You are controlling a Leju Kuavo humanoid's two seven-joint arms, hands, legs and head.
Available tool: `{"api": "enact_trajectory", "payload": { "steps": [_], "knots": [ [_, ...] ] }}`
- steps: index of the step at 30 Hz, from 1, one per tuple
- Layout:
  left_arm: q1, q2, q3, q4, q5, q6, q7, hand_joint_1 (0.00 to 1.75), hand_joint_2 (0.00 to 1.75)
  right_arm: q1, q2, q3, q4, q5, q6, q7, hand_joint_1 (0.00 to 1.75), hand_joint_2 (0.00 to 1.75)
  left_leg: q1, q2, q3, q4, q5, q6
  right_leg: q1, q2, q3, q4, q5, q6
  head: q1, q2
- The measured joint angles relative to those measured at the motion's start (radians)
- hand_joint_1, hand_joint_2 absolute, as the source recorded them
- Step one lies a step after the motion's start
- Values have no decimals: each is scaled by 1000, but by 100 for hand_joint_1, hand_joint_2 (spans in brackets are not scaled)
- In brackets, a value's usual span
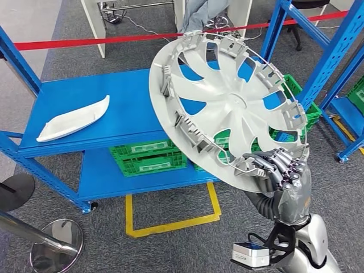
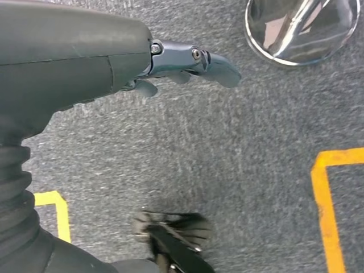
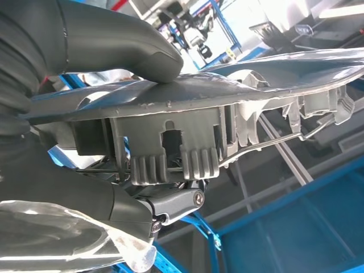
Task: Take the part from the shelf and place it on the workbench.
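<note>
My right hand (image 1: pixel 281 173) pinches the rim of the large silver plastic wheel cover (image 1: pixel 227 108), tilted above the blue metal shelf (image 1: pixel 86 105); my left hand (image 2: pixel 189 62) hangs spread, holding nothing.

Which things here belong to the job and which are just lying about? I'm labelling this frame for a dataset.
Job:
wheel cover, held at its rim by the right hand
blue shelf

Lying about:
white curved part on the shelf
green crates
red barrier tape

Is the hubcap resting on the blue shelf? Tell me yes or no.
No: the head view shows the right hand holding the hubcap by its rim, tilted in the air in front of the blue shelf.
</note>
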Motion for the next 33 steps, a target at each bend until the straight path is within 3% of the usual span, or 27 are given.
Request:
{"api": "enact_trajectory", "payload": {
  "steps": [1,3,5,6,8,9,10,11,13,14,15,16,17,18,20,21,22,24,25,26,28,29,30,31,33],
  "knots": [
    [-1,2,-2,2,2,0,0,0,175,1,0,0,0,0,0,0,175,175,3,0,23,-12,26,-1,0,0,-18,6,9,2,0,0],
    [-3,4,-8,4,7,4,2,0,175,4,-1,0,-2,-1,2,2,175,175,6,-2,108,-120,74,1,-1,1,-50,18,25,10,0,0],
    [-4,4,-16,5,16,9,11,0,175,10,-3,-1,-8,-3,4,6,175,175,3,-8,189,-248,74,11,0,2,-69,26,42,22,1,0],
    [-3,3,-20,5,22,11,17,0,175,13,-4,-1,-11,-3,7,7,175,175,1,-10,206,-283,66,17,0,1,-76,27,51,29,1,0],
    [1,3,-32,5,35,8,30,0,175,20,-7,-1,-15,-1,13,9,175,175,-1,-9,199,-300,72,31,-3,2,-86,24,68,44,1,0],
    [3,5,-39,5,41,7,35,0,175,26,-8,-2,-17,0,16,11,175,175,-1,-6,190,-302,81,39,-5,3,-93,29,59,49,2,0],
    [7,8,-46,6,47,6,38,0,175,32,-10,-2,-19,0,18,13,175,175,0,-3,178,-305,94,48,-5,4,-104,48,30,53,4,0],
    [9,11,-53,6,50,6,39,0,175,37,-12,-4,-21,0,19,14,175,175,0,-1,166,-307,106,56,-5,5,-117,87,-18,54,5,0],
    [14,18,-65,7,56,6,40,0,175,48,-15,-7,-23,-2,22,17,175,175,-6,2,136,-306,131,64,-3,5,-143,211,-120,54,8,0],
    [17,20,-71,7,59,5,42,0,175,53,-16,-8,-24,-5,24,18,175,175,-10,3,118,-305,145,67,-2,5,-148,272,-141,53,8,0],
    [20,21,-76,7,62,2,46,0,175,59,-16,-10,-25,-7,26,19,175,175,-13,4,101,-303,158,67,-2,5,-143,310,-134,52,8,0],
    [23,21,-82,7,65,-1,51,0,175,64,-16,-13,-26,-9,30,20,175,175,-16,5,83,-301,171,67,-1,5,-123,318,-107,49,8,0],
    [27,22,-87,6,69,-4,56,0,175,68,-16,-16,-27,-10,33,20,175,175,-19,5,67,-299,183,66,1,5,-86,291,-75,46,8,0],
    [29,22,-93,5,71,-7,61,0,175,72,-16,-18,-28,-10,35,21,175,175,-20,6,54,-296,193,64,2,5,-33,233,-56,41,8,0],
    [34,20,-105,-1,75,-8,70,0,175,80,-17,-23,-36,-7,36,24,175,175,-25,5,35,-286,213,59,7,3,91,66,-72,34,7,0],
    [36,18,-110,-5,76,-8,75,0,175,83,-17,-26,-41,-5,36,25,175,175,-26,5,28,-283,223,55,10,3,131,4,-91,32,7,0],
    [38,16,-115,-9,77,-7,79,0,175,86,-17,-30,-46,-3,36,27,175,175,-26,5,22,-282,234,51,13,3,149,-33,-102,28,7,0],
    [41,13,-121,-15,77,-6,84,0,175,92,-17,-35,-51,0,36,29,175,175,-24,3,11,-279,240,41,12,1,134,-40,-94,15,6,0],
    [44,12,-122,-16,77,-6,86,0,175,94,-17,-38,-52,0,37,29,175,175,-22,1,5,-263,214,34,10,0,123,-39,-84,7,5,0],
    [47,11,-124,-17,77,-6,87,0,175,96,-17,-40,-52,0,37,30,175,175,-20,-1,-3,-229,168,27,8,-2,111,-40,-71,0,4,0],
    [49,9,-129,-18,78,-4,90,0,175,101,-17,-43,-54,2,39,31,175,175,-13,-2,-23,-107,55,15,9,-3,83,-36,-47,-7,2,0],
    [50,8,-133,-18,79,-4,92,0,175,103,-17,-44,-54,4,40,32,175,175,-10,-2,-28,-45,24,11,9,-3,67,-31,-34,-7,2,0],
    [49,9,-137,-18,82,-4,93,0,175,105,-17,-45,-55,8,41,33,175,175,-8,-2,-25,-2,21,9,9,-2,48,-25,-22,-7,2,0],
    [49,11,-144,-18,86,-3,95,0,175,107,-17,-46,-56,13,42,36,175,175,-6,-2,-9,11,42,8,9,-2,29,-18,-11,-6,2,0],
    [48,20,-163,-17,99,5,95,0,175,115,-17,-49,-62,23,43,44,175,175,-5,-3,68,-66,98,15,9,-1,-11,-2,9,-2,2,0]
  ]
}}
